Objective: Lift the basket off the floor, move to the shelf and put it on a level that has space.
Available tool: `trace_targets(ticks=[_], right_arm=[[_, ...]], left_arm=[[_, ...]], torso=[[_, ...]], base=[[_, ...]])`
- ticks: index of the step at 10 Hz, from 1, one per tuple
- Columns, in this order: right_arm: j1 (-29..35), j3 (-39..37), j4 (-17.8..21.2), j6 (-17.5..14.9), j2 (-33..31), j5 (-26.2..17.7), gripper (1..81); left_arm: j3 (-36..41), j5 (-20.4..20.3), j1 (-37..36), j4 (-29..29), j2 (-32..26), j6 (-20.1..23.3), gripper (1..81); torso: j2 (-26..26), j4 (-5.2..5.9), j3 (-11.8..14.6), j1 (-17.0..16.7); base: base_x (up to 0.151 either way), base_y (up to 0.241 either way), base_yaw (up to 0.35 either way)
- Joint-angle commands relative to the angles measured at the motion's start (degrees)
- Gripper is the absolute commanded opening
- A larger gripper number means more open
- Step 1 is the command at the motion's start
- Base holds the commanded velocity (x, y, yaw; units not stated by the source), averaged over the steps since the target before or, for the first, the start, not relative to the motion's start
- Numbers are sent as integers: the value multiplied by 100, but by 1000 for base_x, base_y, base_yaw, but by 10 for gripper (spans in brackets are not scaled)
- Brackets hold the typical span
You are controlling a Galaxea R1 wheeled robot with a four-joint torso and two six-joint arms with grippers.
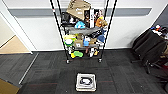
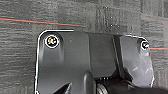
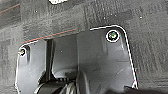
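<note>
The basket point(image 1: 86, 82) stands on the dark carpet in the head view, low in the middle, with its pale rim facing up. Behind it, against the white wall, stands the shelf point(image 1: 67, 37), a black wire rack on small wheels. Its tiers are crowded with toys and boxes, and a tilted cardboard box point(image 1: 78, 8) sits on an upper one. Its posts run past the picture's upper edge, so the top level is hidden. In the right wrist view a pale corner point(image 3: 57, 1), perhaps of the basket, lies on the carpet. Nothing is touching the basket.
A black office chair point(image 1: 150, 47) draped with dark cloth stands at the right. At the left a doorway opens onto a light wooden floor point(image 1: 12, 46). A brown cardboard corner point(image 1: 6, 88) lies at the lower left. Thin red lines point(image 2: 42, 22) cross the carpet.
</note>
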Motion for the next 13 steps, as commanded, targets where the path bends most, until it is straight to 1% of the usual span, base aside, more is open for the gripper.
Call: trace_targets(ticks=[1, 13], right_arm=[[181, -9, 0, 7, -68, -314, 811], [181, -114, -18, 7, -7, -314, 811]], left_arm=[[23, 309, -174, -26, -55, 4, 811], [15, 309, -166, -26, -37, 4, 811]], torso=[[0, 0, 0, 0], [0, 0, 0, 2]], base=[[136, 0, 0], [131, 0, 0]])
